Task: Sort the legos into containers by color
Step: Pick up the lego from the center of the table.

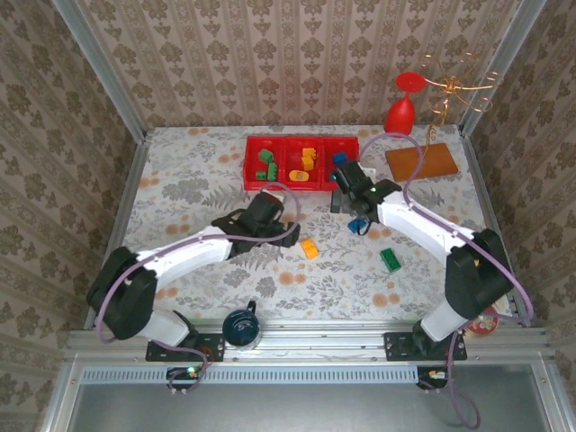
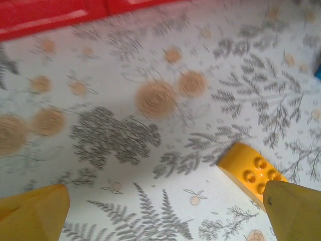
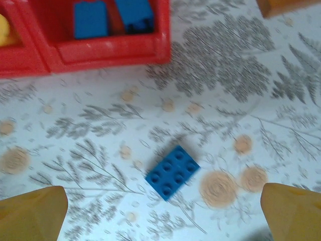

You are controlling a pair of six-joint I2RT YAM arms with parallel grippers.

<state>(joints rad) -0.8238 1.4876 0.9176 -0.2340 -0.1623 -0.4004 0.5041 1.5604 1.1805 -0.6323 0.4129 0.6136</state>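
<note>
The red tray (image 1: 256,141) stands at the back centre with three compartments: green legos (image 1: 265,166) on the left, yellow ones (image 1: 307,162) in the middle, blue ones (image 3: 90,19) on the right. Loose on the cloth lie a yellow lego (image 1: 310,247), a blue lego (image 1: 358,225) and a green lego (image 1: 390,259). My left gripper (image 1: 286,232) is open just left of the yellow lego (image 2: 251,170), which lies by its right finger (image 2: 296,211). My right gripper (image 1: 345,196) hovers open over the blue lego (image 3: 173,171), nothing between its fingers (image 3: 32,213).
An orange-brown board (image 1: 420,162) lies right of the tray, with a red goblet (image 1: 402,106) and a wire ornament (image 1: 450,90) behind it. A dark blue mug (image 1: 241,326) sits at the front edge between the arm bases. Papered walls close in the table.
</note>
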